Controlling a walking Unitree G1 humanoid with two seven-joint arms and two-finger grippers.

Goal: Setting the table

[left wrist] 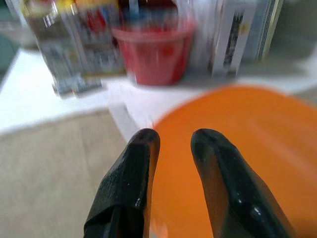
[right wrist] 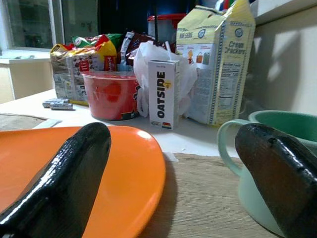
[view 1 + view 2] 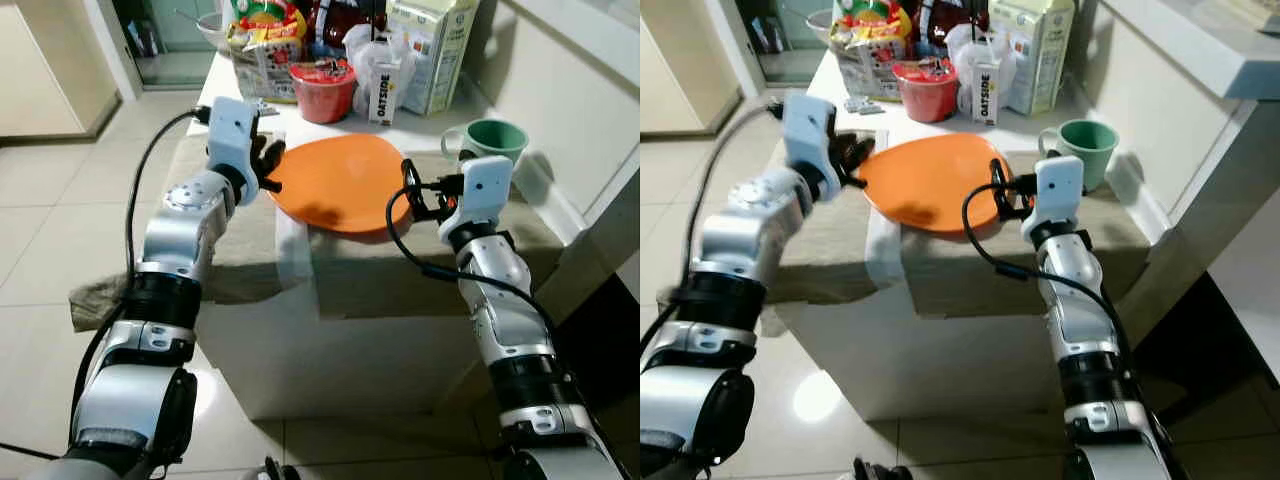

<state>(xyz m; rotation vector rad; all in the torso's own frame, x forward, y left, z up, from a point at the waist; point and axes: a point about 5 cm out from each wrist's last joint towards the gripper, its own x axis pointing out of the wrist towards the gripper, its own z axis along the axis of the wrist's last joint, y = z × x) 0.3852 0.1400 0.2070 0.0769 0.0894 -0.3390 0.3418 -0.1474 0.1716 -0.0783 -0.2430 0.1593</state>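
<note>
An orange plate (image 3: 340, 185) lies on the beige cloth (image 3: 240, 255) that covers the table's near end. My left gripper (image 3: 270, 168) is at the plate's left rim, its black fingers (image 1: 143, 158) a narrow gap apart over the rim with nothing clamped between them. At the plate's right rim my right gripper (image 3: 415, 195) is wide open: one finger (image 2: 74, 168) hangs over the orange surface, the other (image 2: 277, 168) stands in front of the green mug (image 3: 495, 140). The mug stands upright just right of the plate (image 2: 129, 173).
The back of the white table is crowded: a red bowl (image 3: 322, 90), an Oatside carton (image 3: 383, 85), a cream crackers box (image 3: 435, 50) and snack bags (image 3: 262, 40). A wall ledge (image 3: 580, 60) runs along the right. Tiled floor (image 3: 50, 200) lies to the left.
</note>
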